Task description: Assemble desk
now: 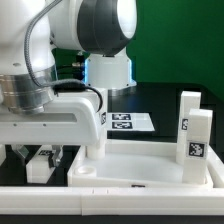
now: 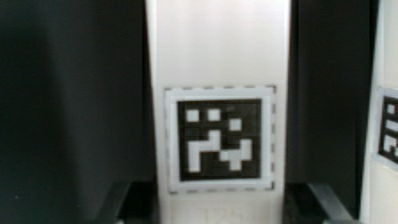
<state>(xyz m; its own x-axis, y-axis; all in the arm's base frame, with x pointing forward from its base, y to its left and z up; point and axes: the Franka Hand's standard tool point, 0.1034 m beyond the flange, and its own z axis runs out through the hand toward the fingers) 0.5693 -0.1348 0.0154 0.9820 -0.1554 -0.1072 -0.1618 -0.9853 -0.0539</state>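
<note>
The white desk slab (image 1: 130, 165) lies flat near the front. Two white tagged legs (image 1: 197, 135) stand upright on its end at the exterior view's right. A third tagged leg (image 1: 97, 118) stands upright at the slab's other end. My gripper (image 1: 97, 140) reaches down at the exterior view's left and is shut on another leg that lies flat. In the wrist view the leg (image 2: 219, 90) fills the middle with its tag facing me. My gripper (image 2: 222, 205) has its dark fingers (image 2: 128, 202) close against the leg's two sides. Another leg's tag (image 2: 388, 140) shows at the picture's edge.
The marker board (image 1: 132, 122) lies on the black table behind the slab. The long white border rail (image 1: 110, 205) runs along the front. Small white pieces (image 1: 42, 162) sit under my arm at the exterior view's left. A green wall stands behind.
</note>
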